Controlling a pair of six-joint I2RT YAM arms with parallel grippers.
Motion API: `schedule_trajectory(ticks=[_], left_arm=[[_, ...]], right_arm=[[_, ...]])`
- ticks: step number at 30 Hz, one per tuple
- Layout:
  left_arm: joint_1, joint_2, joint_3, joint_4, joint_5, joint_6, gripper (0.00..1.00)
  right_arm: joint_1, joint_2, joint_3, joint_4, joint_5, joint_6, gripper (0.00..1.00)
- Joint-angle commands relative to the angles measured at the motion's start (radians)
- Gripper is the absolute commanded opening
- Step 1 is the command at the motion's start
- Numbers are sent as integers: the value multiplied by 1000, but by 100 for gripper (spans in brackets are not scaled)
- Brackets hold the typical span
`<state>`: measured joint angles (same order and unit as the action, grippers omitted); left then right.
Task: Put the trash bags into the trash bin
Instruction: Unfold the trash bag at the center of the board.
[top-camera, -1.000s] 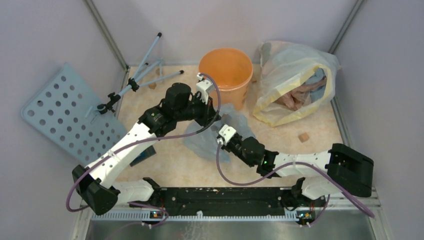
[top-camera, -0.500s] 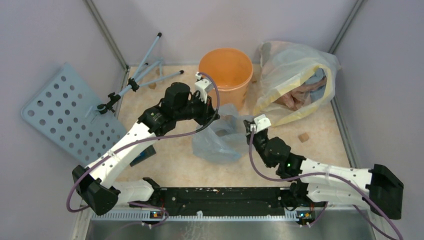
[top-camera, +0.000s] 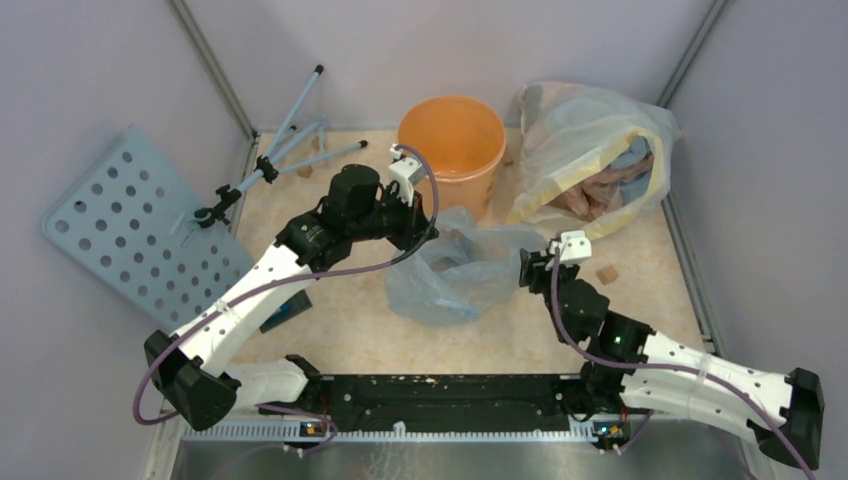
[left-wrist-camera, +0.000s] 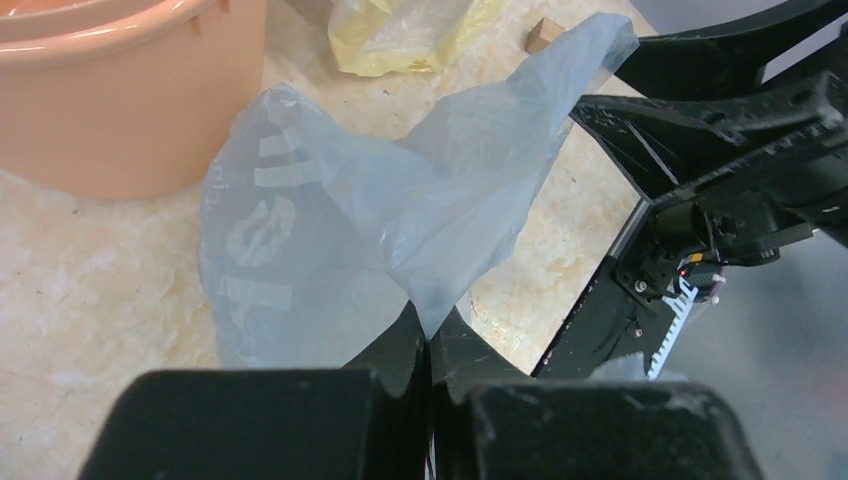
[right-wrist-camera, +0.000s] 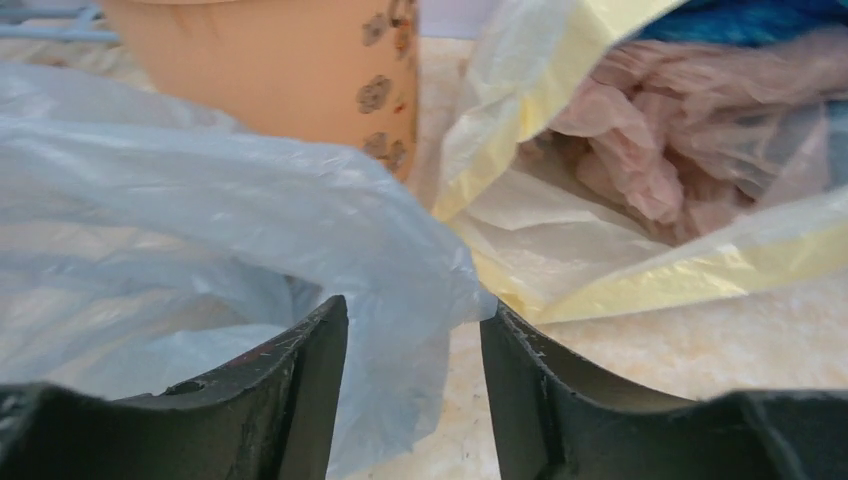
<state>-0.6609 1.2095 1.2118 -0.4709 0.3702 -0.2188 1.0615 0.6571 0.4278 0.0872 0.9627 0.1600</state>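
Odds and ends on my bench
My clear yellow-edged bag, stuffed with pink and blue scraps, sits back right, a wooden block near it. The perforated board and tripod are on the left.

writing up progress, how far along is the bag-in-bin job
Done: the left gripper is shut on one edge of the trash bag. In hand: the right gripper stands open around the opposite edge, not clamped. Left: the bag is wholly outside the trash bin, in front of it.
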Motion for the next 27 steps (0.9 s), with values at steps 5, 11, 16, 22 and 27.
schedule_trajectory(ticks=[5,11,16,22,27], left_arm=[[6,3,8,48,31,-20,0],[6,21,3,67,63,-24,0],[6,32,16,61,61,-25,0],[6,17,42,16,13,-7,0],[7,3,66,-17,-16,9,0]], right_arm=[[-7,-141,62,-41,-623,-169,48],[-6,-142,9,101,-931,-225,37],[-7,-39,85,76,-616,-185,49],[-7,-95,91,4,7,-108,72],[-8,-147,82,-21,289,-64,78]])
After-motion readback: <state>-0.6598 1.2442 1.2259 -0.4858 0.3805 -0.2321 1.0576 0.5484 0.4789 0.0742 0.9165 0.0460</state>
